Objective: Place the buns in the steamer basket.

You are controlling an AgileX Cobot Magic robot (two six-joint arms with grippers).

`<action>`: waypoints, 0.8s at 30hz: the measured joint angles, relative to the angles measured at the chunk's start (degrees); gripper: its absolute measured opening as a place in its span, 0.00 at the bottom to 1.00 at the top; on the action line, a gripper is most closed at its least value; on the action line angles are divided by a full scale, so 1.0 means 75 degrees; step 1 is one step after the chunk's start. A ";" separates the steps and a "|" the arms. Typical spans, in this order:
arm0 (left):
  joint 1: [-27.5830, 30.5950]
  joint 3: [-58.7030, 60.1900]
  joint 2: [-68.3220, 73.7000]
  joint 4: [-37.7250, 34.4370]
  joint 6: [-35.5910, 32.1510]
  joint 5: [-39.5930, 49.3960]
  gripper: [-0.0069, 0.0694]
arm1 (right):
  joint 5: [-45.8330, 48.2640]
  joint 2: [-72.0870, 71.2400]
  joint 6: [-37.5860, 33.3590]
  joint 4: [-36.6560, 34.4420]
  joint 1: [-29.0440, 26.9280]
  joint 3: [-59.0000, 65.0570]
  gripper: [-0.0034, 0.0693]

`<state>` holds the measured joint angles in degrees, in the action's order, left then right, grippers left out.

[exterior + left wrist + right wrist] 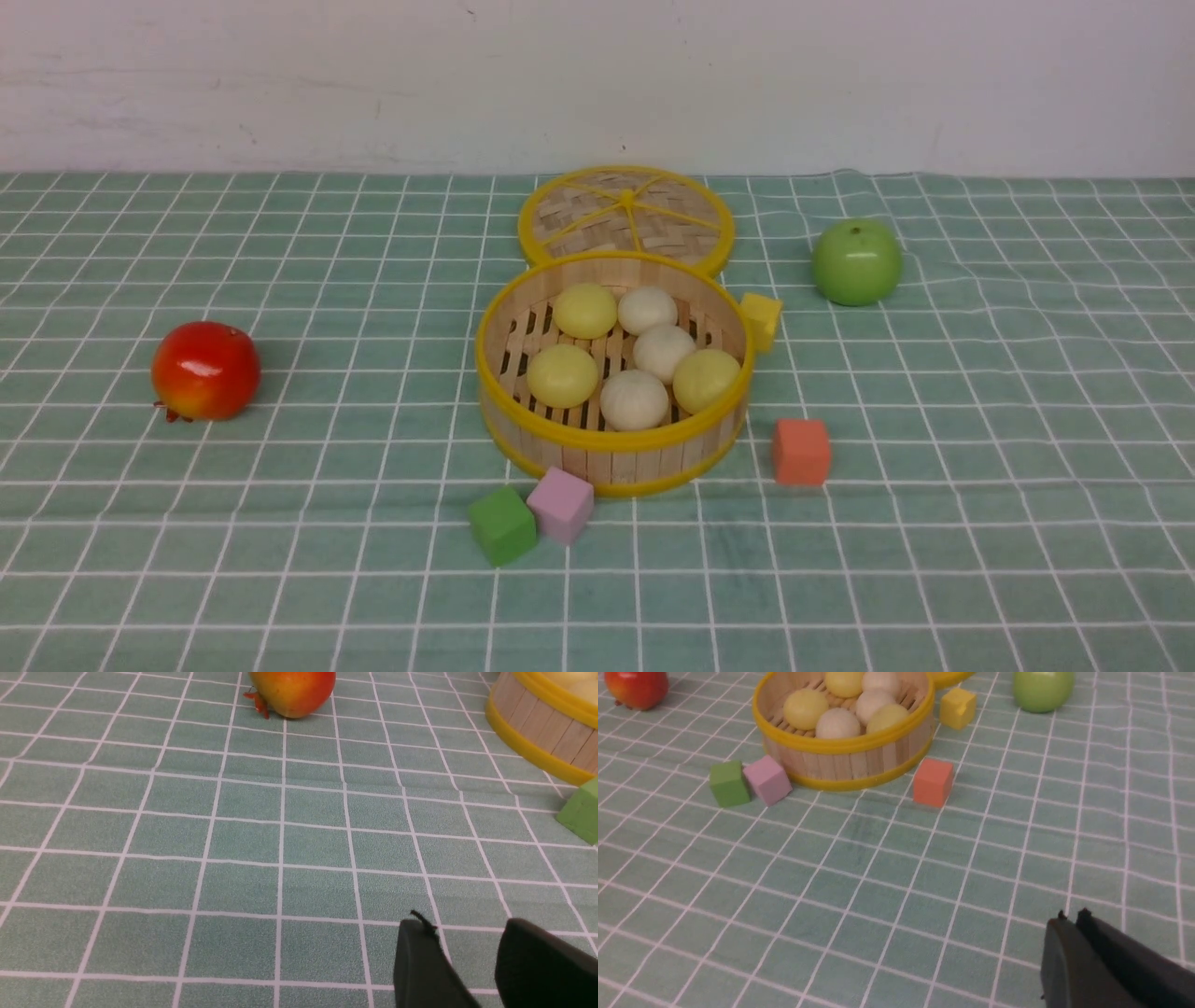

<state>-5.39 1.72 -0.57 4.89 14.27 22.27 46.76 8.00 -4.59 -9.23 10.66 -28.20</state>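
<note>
The steamer basket (523, 439) stands mid-table with all six buns inside: three pale yellow ones (584, 310) (562, 375) (707, 380) and three cream ones (648, 309) (664, 351) (635, 399). The basket also shows in the right wrist view (850, 763) and partly in the left wrist view (537, 728). Neither gripper shows in the front view. My left gripper (467, 933) is open and empty above bare cloth, well short of the basket. My right gripper (1071, 919) is shut and empty, far from the basket on the near right.
The flat woven lid (625, 217) lies behind the basket. A red apple (205, 370) sits left, a green apple (856, 261) back right. Cubes lie around the basket: yellow (762, 320), orange (801, 451), pink (560, 504), green (502, 525).
</note>
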 joint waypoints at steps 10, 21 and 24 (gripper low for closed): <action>0.0000 0.0000 0.0000 0.0000 0.0000 0.0000 0.40 | -0.2224 -0.0980 0.0000 0.0252 -0.1416 0.2906 0.08; 0.0000 0.0000 -0.0002 0.0003 0.0000 0.0008 0.40 | -0.3224 -0.1151 0.0001 0.0269 -0.1547 0.3861 0.10; 0.0000 0.0000 -0.0002 0.0003 0.0000 0.0008 0.40 | -0.3239 -0.1151 0.0001 0.0269 -0.1547 0.3861 0.10</action>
<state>-5.39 1.72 -0.58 4.91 14.27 22.33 22.47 -0.63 -4.58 -7.21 -0.94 0.76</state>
